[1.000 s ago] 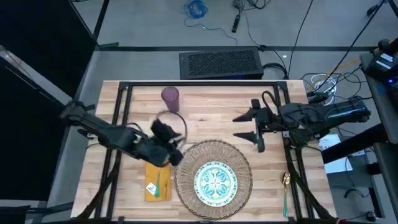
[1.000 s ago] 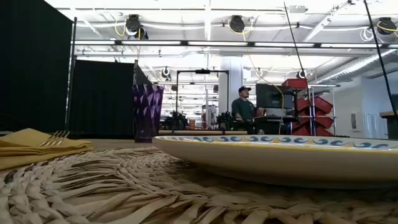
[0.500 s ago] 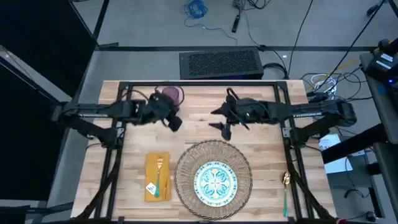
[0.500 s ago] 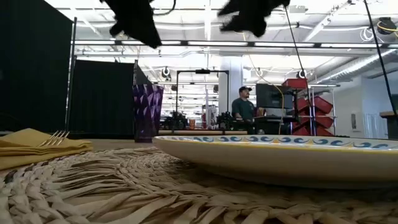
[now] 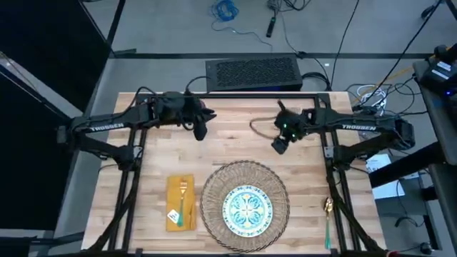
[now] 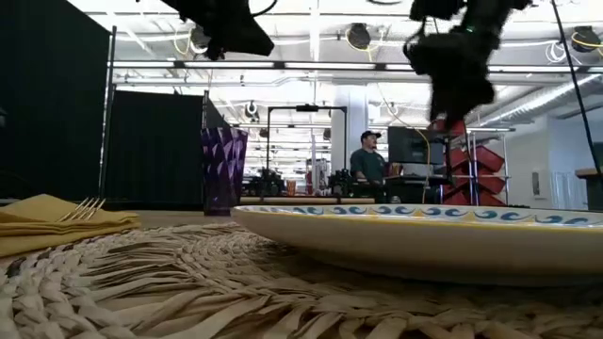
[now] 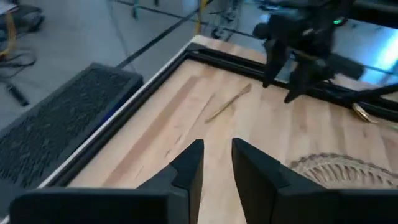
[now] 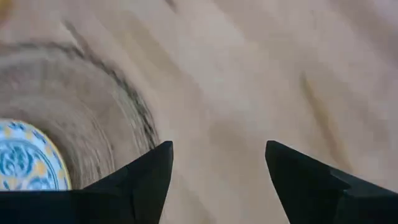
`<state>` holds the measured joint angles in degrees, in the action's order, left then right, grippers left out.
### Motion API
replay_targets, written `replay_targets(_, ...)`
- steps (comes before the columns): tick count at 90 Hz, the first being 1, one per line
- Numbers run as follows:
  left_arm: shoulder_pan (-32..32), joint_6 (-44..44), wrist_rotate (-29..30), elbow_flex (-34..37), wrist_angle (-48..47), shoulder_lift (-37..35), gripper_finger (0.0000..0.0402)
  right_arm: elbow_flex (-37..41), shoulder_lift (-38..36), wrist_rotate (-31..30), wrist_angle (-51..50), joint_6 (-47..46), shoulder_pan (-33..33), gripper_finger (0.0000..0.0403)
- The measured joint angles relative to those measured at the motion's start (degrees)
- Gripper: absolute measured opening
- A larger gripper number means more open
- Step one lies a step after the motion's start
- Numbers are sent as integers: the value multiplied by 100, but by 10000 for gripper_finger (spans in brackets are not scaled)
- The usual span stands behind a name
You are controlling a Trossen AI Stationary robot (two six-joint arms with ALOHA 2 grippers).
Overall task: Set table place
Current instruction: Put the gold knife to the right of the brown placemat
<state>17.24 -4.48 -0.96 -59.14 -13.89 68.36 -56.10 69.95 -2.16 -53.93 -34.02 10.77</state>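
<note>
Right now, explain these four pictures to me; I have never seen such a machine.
It is a robot with two dark arms at a wooden table. One camera looks down from above, one sits at table height, one rides on each wrist. The left end effector and right end effector hang open above the table, holding nothing. On it lie a straw mat carrying a patterned plate, a yellow napkin with a fork, a purple tumbler and a spoon.

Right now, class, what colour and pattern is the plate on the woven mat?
The plate is white with a blue-green and yellow floral pattern, clearest in the high view.
</note>
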Motion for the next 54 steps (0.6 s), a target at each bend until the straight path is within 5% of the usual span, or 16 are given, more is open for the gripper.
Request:
replay_targets(26,426,594,-1038,1,27,0,68,436,-6,-39,-535,-3124,-1787,242)
replay_targets(34,507,692,-1098,1,102,2,68,436,-7,-680,-700,-3775,-2223,242)
replay_targets(44,597,677,-1344,1,355,2,68,466,5,-1588,-822,-3620,-1686,242)
replay_targets(54,602,510,-1555,1,438,2,68,824,42,-1165,458,-2488,-670,235)
